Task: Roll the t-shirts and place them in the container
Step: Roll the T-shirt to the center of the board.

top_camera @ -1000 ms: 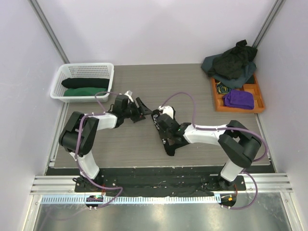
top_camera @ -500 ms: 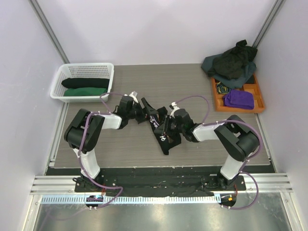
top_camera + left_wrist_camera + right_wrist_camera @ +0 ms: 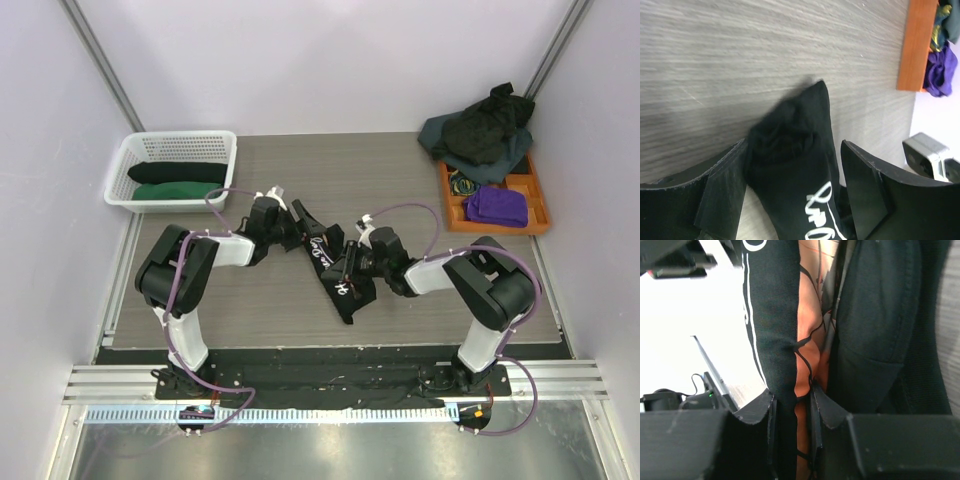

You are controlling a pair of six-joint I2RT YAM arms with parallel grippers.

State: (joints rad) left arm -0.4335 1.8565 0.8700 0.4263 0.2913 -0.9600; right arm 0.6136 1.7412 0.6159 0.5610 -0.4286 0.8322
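Lettered t-shirt (image 3: 345,298) is lying diagonally toward the table's (image 3: 200,300) near edge, left gripper (image 3: 792,167) straddling its far tip with jaws apart, right gripper (image 3: 792,400) clamping mid-length.

Lettered t-shirt (image 3: 790,165): script cut off by bottom edge; orange tray (image 3: 533,188) contents indistinct.

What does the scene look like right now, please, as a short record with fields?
shirt in work: lettered t-shirt, a long narrow bundle, mid-table
left gripper: open, straddling the shirt's far end
right gripper: shut on the shirt's cloth
basket: black roll and green roll inside
tray: purple cloth inside; shirt pile over its far end
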